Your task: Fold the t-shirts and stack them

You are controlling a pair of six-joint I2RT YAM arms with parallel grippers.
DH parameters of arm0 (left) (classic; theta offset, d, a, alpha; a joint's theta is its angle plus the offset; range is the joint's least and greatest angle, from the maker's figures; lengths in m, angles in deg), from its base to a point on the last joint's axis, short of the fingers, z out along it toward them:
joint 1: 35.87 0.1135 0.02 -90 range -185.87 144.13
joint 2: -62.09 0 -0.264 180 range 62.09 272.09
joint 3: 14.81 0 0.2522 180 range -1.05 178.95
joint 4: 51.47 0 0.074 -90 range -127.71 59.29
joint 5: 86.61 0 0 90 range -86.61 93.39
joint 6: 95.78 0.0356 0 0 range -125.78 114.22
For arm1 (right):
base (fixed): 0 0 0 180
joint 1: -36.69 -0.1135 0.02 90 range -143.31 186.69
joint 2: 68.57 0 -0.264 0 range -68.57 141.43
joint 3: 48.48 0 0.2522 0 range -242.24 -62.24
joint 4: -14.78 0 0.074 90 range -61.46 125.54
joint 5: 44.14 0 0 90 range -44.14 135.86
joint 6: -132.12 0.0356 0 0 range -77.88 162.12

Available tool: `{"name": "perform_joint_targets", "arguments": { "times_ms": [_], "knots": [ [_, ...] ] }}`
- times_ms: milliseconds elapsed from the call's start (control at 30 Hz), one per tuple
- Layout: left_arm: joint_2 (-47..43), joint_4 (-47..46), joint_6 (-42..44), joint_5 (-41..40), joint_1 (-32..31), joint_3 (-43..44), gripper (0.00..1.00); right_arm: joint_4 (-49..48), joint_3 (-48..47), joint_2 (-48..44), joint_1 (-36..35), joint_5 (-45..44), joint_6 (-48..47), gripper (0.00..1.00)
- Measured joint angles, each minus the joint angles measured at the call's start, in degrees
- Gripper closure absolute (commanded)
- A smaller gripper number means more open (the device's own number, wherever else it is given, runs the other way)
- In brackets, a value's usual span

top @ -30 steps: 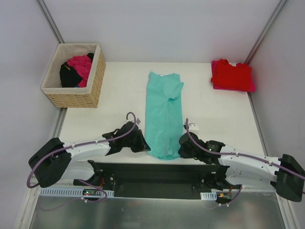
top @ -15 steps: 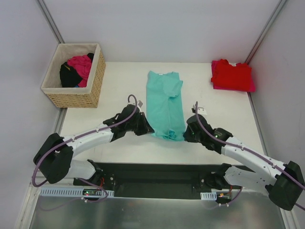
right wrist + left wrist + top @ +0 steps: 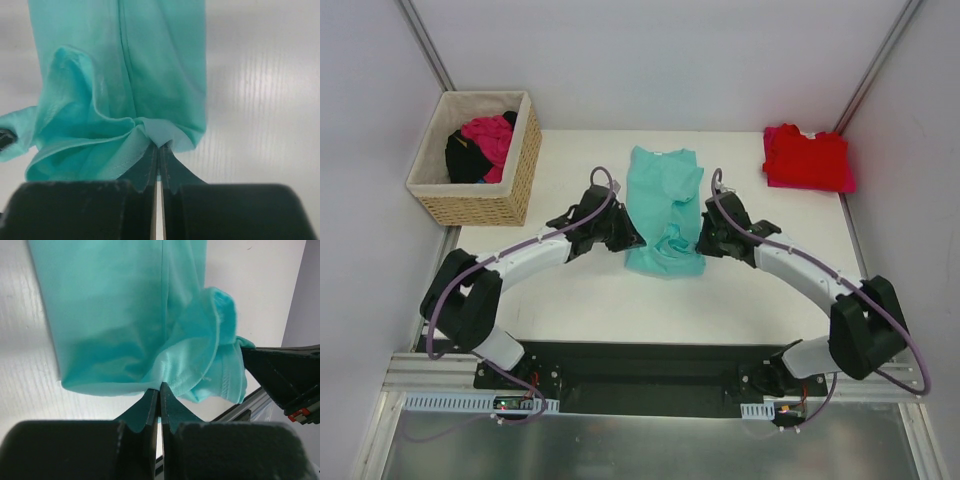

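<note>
Both hands are clenched on the same garment. The left hand (image 3: 625, 240) pinches the near hem of the teal t-shirt (image 3: 665, 215) on its 9 o'clock side, and the right hand (image 3: 705, 240) pinches the hem on the 3 o'clock side. In the left wrist view the two dark fingers (image 3: 150, 405) are pressed together with a fold of pale teal cloth nipped at their tips. The right wrist view shows the same: fingertips (image 3: 167, 160) together, with a bunched corner of the hem between them.

The teal t-shirt lies in the middle of the white counter (image 3: 570, 290). It is a narrow strip with its collar toward 12 o'clock. Its near end is lifted off the counter and doubled over toward the collar, so the cloth between the two hands sags in loose, rumpled folds. The far half lies flat.

At about 2 o'clock, in the far right corner of the counter, the red t-shirt (image 3: 807, 158) sits folded. A magenta-pink shirt (image 3: 847, 186) shows as a thin edge beneath it. At about 10 o'clock stands a wicker basket (image 3: 485, 205) on the counter's far left corner. It holds a crumpled pink cloth (image 3: 488, 138) beside a black cloth (image 3: 465, 158).
</note>
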Motion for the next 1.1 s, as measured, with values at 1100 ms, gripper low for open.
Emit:
{"name": "perform_joint_targets", "arguments": {
  "times_ms": [1100],
  "knots": [
    [11.85,-0.79,0.50,4.55,6.38,7.91,1.00,-2.91,-21.22,23.93,11.30,9.77,-0.28,1.00]
  ]
}}
